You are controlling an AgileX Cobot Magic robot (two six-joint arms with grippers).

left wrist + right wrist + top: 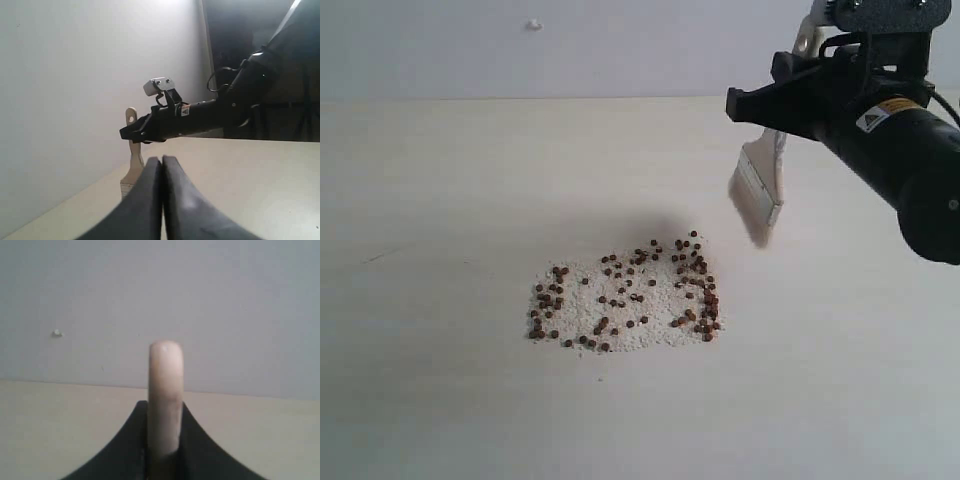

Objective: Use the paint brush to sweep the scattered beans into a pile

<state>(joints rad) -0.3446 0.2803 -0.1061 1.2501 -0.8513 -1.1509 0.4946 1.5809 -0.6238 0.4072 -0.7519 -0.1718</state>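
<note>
Paint brush [757,190] near-upright, bristles down, gripped by right gripper [776,100]; left gripper [161,165] closed.

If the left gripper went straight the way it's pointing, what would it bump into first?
Probably the paint brush, or the right gripper clamped on its handle. Both sit just beyond the tips of the shut left gripper in its wrist view. How far off they are is hard to judge.
</note>
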